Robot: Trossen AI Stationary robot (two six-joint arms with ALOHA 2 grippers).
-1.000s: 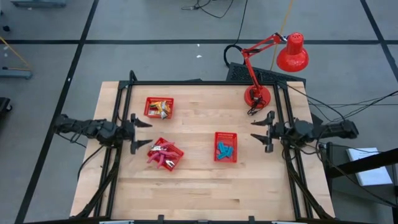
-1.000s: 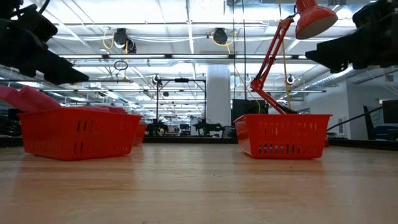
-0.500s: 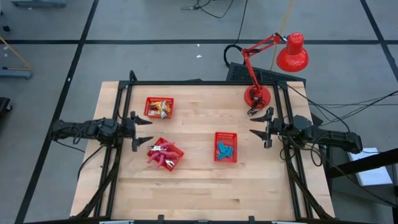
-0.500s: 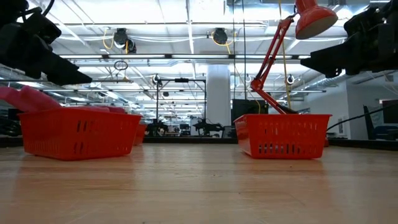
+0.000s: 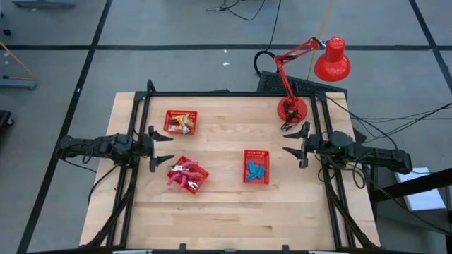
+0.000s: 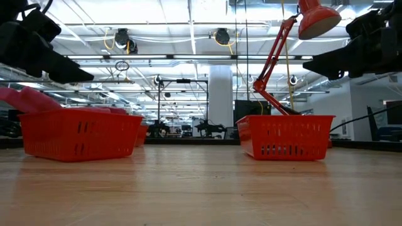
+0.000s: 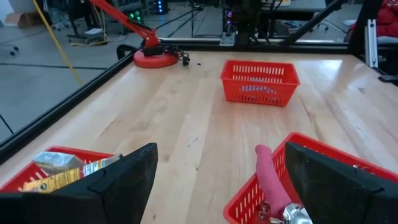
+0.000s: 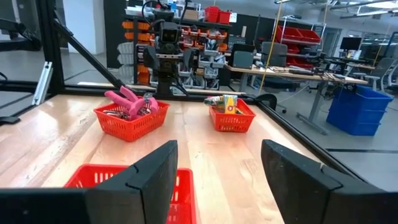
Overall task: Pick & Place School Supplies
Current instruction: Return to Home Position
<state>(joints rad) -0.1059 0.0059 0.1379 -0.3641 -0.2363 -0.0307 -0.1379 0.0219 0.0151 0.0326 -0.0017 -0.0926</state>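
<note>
Both arms are held stretched out low and level, pointed inward toward each other and well apart. The left gripper [image 5: 161,149] is seen with its fingers [image 7: 124,186] spread wide. The right gripper [image 5: 292,146] is likewise seen with its fingers [image 8: 143,186] parted wide.

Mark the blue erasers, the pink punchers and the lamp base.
blue erasers [image 5: 254,169]: high view, middle of the blue pile.
pink punchers [image 5: 185,176]: high view, middle of the pink heap.
lamp base [image 5: 292,109]: high view, centre of the red foot.
</note>
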